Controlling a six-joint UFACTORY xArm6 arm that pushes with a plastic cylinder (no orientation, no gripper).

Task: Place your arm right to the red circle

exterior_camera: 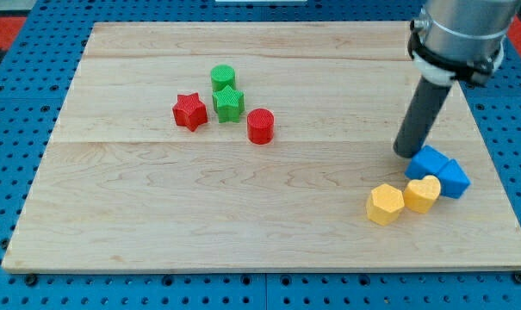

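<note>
The red circle (260, 126) stands on the wooden board a little left of centre, toward the view's top. My tip (406, 153) rests on the board far to the view's right of it, just above-left of a blue block. A green star (229, 103) sits just up-left of the red circle. A green circle (223, 77) is above the star. A red star (189, 111) lies to the left.
At the lower right, two blue blocks (428, 163) (454, 179) sit together, with a yellow heart (423, 194) and a yellow hexagon (385, 204) below them. The wooden board (157, 215) lies on a blue pegboard.
</note>
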